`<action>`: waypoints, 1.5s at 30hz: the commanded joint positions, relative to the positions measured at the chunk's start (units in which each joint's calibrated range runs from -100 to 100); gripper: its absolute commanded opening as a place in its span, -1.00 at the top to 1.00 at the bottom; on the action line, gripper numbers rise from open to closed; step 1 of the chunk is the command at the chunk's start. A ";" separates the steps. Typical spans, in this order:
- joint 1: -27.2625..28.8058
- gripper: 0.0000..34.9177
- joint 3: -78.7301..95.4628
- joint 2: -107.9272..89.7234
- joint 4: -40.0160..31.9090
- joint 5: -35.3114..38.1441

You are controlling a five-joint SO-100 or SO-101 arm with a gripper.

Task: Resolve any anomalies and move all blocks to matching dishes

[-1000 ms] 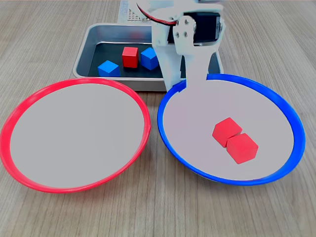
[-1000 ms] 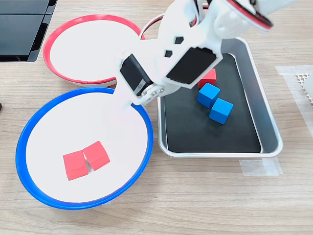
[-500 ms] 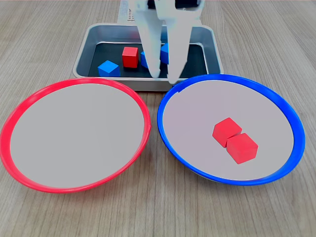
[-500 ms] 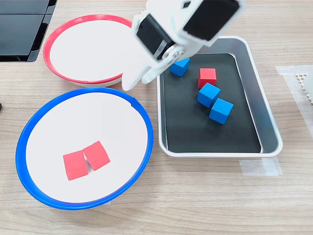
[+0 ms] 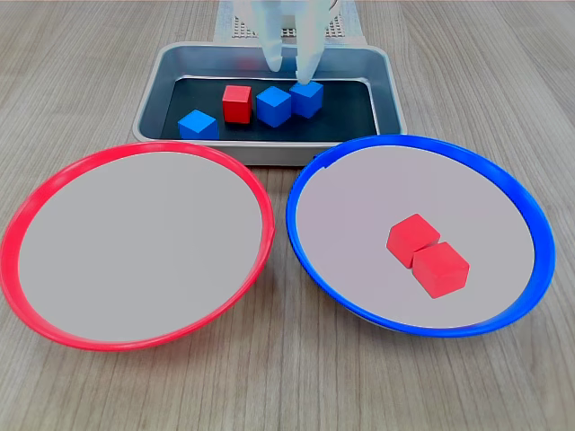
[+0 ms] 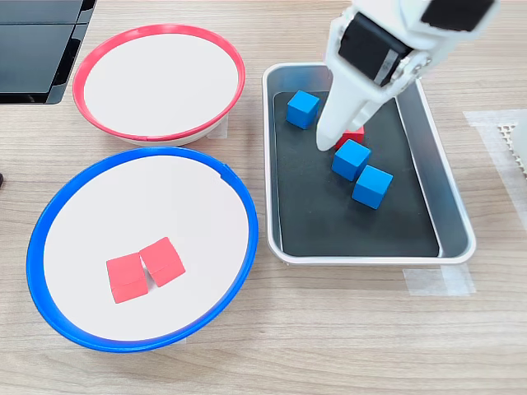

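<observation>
- Swung away from the blue-rimmed dish, the gripper now hangs over the tray, fingers narrowly parted and empty.
- Below its tips sit three blue blocks and one red block.
- Two red blocks lie touching in the blue-rimmed dish.

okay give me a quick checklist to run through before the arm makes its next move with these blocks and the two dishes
1. Gripper empty: ok; open in the first exterior view, nothing between the fingers.
2. Gripper over the tray: ok; it hangs above the red block and neighbouring blue blocks.
3. Blue-rimmed dish holds only matching blocks: not ok; two touching red blocks lie in it.
4. Red-rimmed dish free to receive blocks: ok; nothing in it.
5. Blocks in the tray are graspable: cannot tell for all; two blue blocks sit close together, another blue block stands apart.
6. Which block the gripper targets: cannot tell.
</observation>
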 commanded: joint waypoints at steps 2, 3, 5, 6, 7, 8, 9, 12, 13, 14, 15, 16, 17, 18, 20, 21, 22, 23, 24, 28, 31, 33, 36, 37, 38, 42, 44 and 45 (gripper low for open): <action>-1.42 0.04 3.92 -0.82 0.90 0.93; -1.52 -0.01 4.83 -0.31 0.65 1.37; -1.89 -0.04 5.92 2.08 -0.10 2.39; -2.27 -0.03 5.92 2.85 -0.51 2.39; -2.64 -0.03 5.92 3.78 -0.92 2.39; -3.02 -0.04 5.92 4.55 -1.09 2.49; -3.49 -0.04 5.92 5.41 -1.17 2.69; -4.53 0.01 6.19 7.20 -1.25 3.61; -5.28 0.15 6.56 7.96 -1.50 4.15; -5.66 0.29 6.65 8.22 -1.91 4.15; -6.13 0.51 6.83 8.48 -2.32 4.30; -6.41 0.67 6.83 8.73 -2.65 4.35; -6.60 0.86 6.65 9.07 -3.07 4.35; -6.79 0.98 6.38 9.41 -3.56 4.30; -7.16 0.99 3.92 9.93 -4.14 4.00; -7.44 0.99 2.19 9.93 -3.97 3.52; -7.73 0.99 -0.45 9.93 -3.15 2.83; -8.20 0.99 -3.55 9.93 -2.32 1.76; -8.95 0.99 -9.01 10.10 -1.58 -0.59; -10.74 0.99 -24.30 13.17 -0.84 -6.20; -11.40 0.99 -33.86 18.37 -2.82 -9.38; -11.59 0.99 -37.14 22.04 -5.13 -10.16; -11.68 0.99 -38.78 28.69 -11.16 -9.77; -11.68 0.99 -38.78 29.71 -12.23 -9.43; -11.68 0.99 -38.59 31.08 -13.55 -8.89; -11.30 0.99 -37.77 36.54 -19.00 -6.30; -10.93 0.94 -37.68 38.41 -20.65 -4.74; -10.74 0.89 -37.68 39.01 -21.47 -4.35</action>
